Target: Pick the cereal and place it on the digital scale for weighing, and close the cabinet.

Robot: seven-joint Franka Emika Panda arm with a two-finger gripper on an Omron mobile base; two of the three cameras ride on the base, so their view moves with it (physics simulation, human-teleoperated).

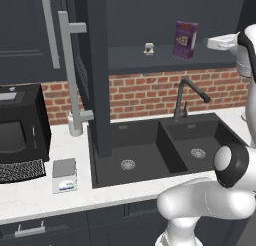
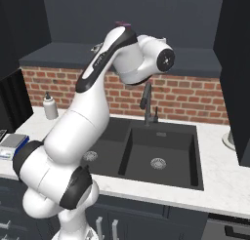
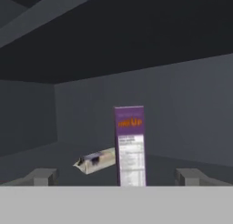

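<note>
Now we are reaching for the cereal (image 3: pixel 130 145) on the cabinet (image 1: pixel 150 55) shelf, fingers (image 3: pixel 42 176) spread wide and empty; next we advance to straddle the box.

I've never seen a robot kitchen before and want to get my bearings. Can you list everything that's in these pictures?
cereal: one, purple box, upright on the open cabinet shelf
carton: one, small white-and-dark, on the same shelf, left of the cereal
cabinet: dark navy, door swung open over the sink, long silver handles
digital scale: one, light grey, on the counter left of the sink
microwave: one, black, far left on the counter
sink: one, black, two basins
faucet: one, dark, behind the sink
bottle: one, white, on the counter by the brick wall
claw: one, light grey tips wide open, short of the cereal, holding nothing
</note>
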